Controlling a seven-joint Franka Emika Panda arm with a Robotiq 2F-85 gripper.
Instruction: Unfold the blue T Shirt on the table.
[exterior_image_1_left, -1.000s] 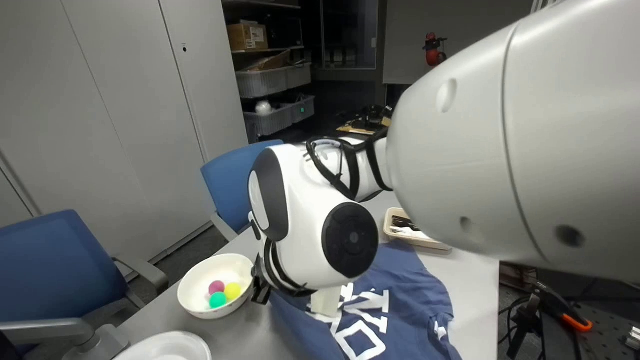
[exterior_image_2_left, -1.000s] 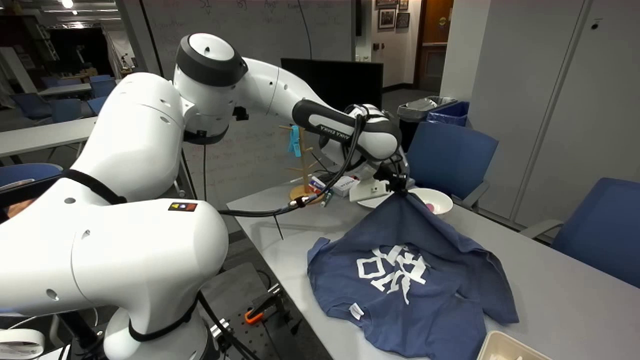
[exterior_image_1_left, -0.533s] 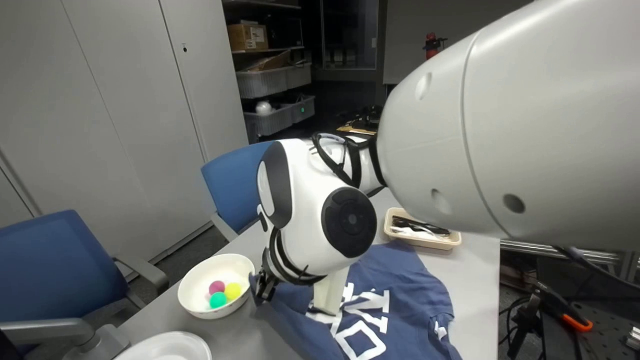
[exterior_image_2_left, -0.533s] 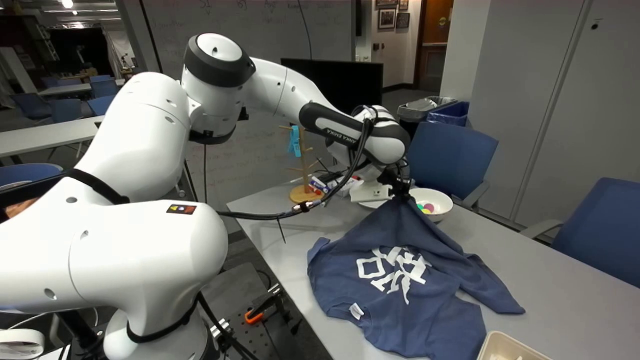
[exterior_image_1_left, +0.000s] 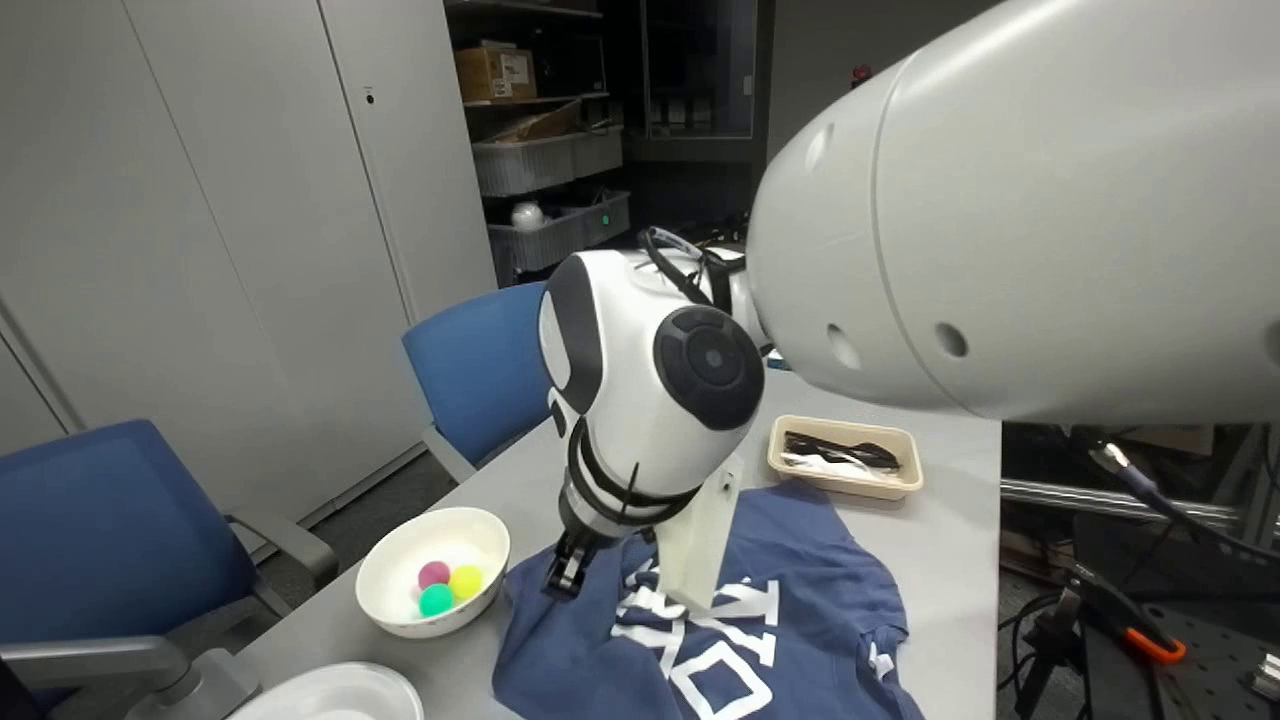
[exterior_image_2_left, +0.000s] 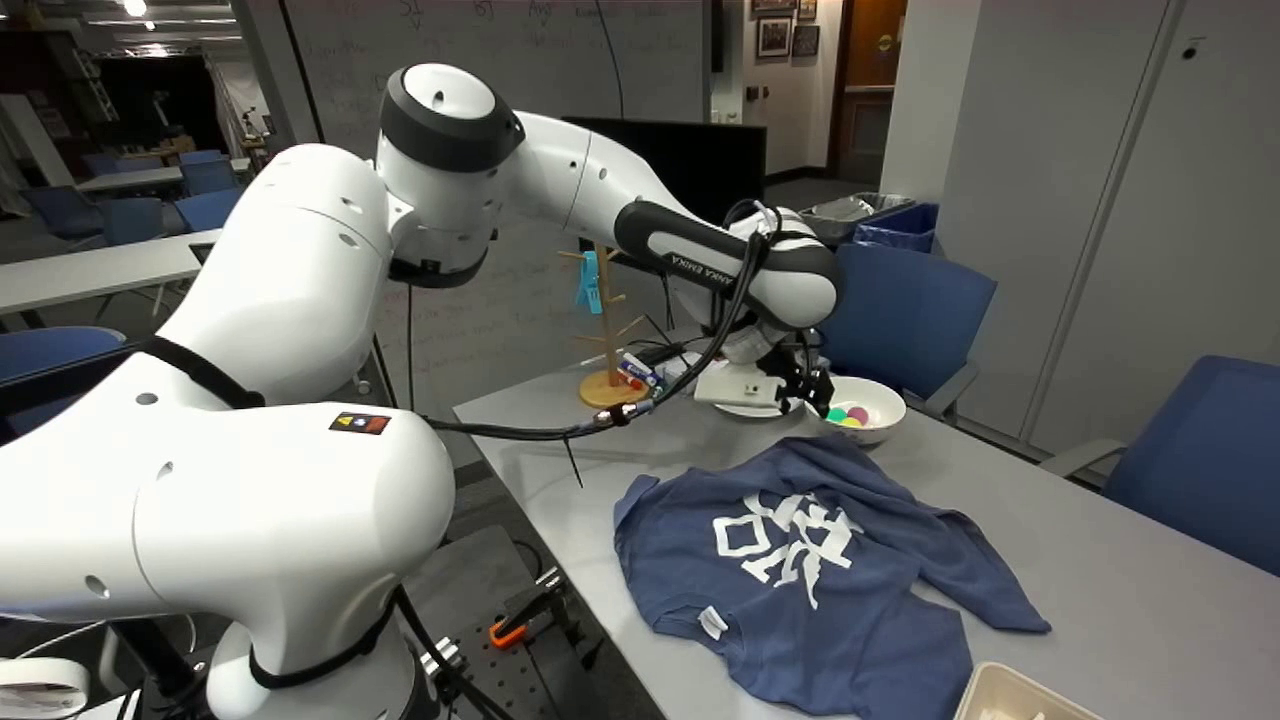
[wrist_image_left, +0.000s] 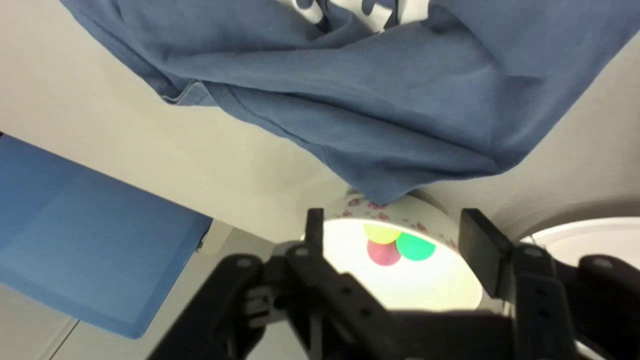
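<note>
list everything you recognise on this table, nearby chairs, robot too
T-shirt: 1, blue and white, on table
Bowl: 1, white, by shirt
Balls: 3, pink, yellow, green, in bowl
Dish: 1, white, near bowl
Tray: 1, beige, by shirt
Tray contents: uncounted, black, white, inside
Stand: 1, tan, table corner
Clip: 1, cyan, on stand
Markers: several, mixed, by stand
Chairs: 2, blue, beside table
Arm: 1, mostly white, over table
Tool: 1, black, open above table

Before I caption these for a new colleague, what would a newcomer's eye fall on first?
Likely the bulky white robot arm stretching over the grey table, its black gripper open and empty. Next, the rumpled blue cloth T-shirt with white lettering on that table. Then the round white bowl beside the T-shirt, holding pink, yellow and green balls.
</note>
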